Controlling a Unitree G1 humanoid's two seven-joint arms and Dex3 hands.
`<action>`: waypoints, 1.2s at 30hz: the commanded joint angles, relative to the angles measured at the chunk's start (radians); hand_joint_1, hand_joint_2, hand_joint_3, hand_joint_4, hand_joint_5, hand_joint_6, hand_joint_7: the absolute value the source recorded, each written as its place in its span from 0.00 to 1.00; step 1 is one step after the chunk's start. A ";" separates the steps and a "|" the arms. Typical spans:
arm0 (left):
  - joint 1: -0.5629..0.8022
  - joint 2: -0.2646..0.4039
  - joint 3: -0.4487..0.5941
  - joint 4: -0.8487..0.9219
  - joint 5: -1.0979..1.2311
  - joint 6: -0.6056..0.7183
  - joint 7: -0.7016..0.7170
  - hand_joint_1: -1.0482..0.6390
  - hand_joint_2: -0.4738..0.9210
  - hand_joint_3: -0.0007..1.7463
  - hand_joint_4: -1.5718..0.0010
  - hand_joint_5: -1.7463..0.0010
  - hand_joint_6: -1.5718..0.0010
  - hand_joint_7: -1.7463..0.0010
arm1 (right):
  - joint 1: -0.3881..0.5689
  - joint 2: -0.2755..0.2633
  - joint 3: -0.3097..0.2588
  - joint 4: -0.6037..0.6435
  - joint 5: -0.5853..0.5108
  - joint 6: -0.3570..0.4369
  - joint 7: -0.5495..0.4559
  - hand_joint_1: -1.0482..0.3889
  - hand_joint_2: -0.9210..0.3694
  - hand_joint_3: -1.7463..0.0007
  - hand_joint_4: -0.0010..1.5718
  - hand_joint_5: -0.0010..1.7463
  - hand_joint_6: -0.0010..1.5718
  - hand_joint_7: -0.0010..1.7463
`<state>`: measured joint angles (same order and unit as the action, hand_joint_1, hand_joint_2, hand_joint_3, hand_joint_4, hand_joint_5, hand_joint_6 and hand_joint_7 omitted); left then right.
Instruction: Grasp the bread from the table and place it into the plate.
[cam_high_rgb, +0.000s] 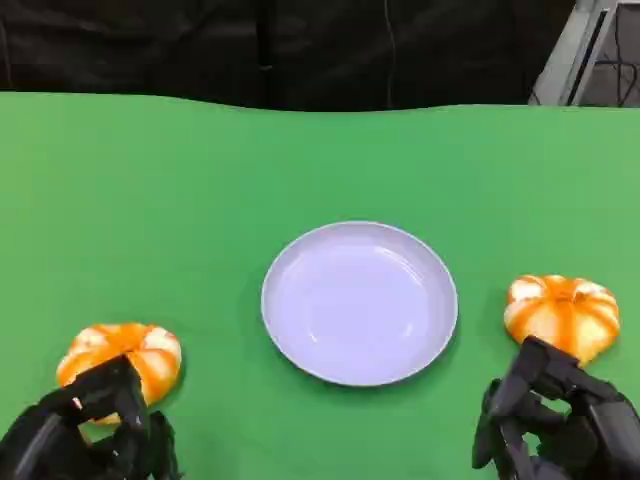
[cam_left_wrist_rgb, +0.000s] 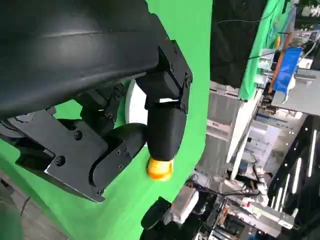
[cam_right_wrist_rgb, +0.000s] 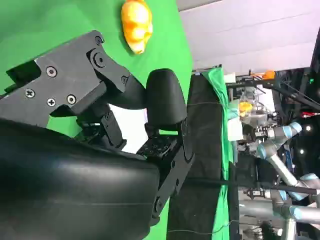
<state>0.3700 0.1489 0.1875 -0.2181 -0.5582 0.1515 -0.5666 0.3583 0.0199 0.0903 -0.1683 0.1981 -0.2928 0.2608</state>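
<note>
Both hands' fingers (cam_high_rgb: 120, 385) apart, empty.

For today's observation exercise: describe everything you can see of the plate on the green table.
The plate is round, shallow and pale lavender-white, smooth and glossy like plastic or glazed ceramic, with a slightly raised rim. It sits flat and upright on the green table, near the middle, between the two bread rolls and apart from both. Nothing lies in it, and neither hand touches it.
</note>
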 joint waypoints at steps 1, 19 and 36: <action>-0.003 0.012 0.003 -0.001 -0.001 -0.004 -0.003 0.55 0.65 0.75 0.46 0.00 0.52 0.06 | -0.003 -0.004 -0.010 0.004 0.002 -0.020 -0.004 0.63 0.27 0.33 0.54 1.00 0.43 0.96; 0.012 -0.031 -0.003 0.014 0.230 -0.314 0.072 0.53 0.78 0.51 0.52 0.13 0.52 0.27 | -0.004 -0.006 -0.010 0.001 0.001 -0.016 -0.005 0.64 0.26 0.32 0.54 1.00 0.43 0.95; -0.083 0.196 0.012 0.030 1.435 -0.546 0.655 0.18 1.00 0.05 0.74 1.00 0.64 1.00 | -0.004 -0.006 -0.013 0.002 -0.007 -0.021 -0.012 0.64 0.27 0.32 0.54 1.00 0.43 0.97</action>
<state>0.3126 0.3076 0.2146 -0.2098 0.8057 -0.4394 0.0375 0.3528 0.0203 0.0868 -0.1654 0.1944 -0.3048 0.2572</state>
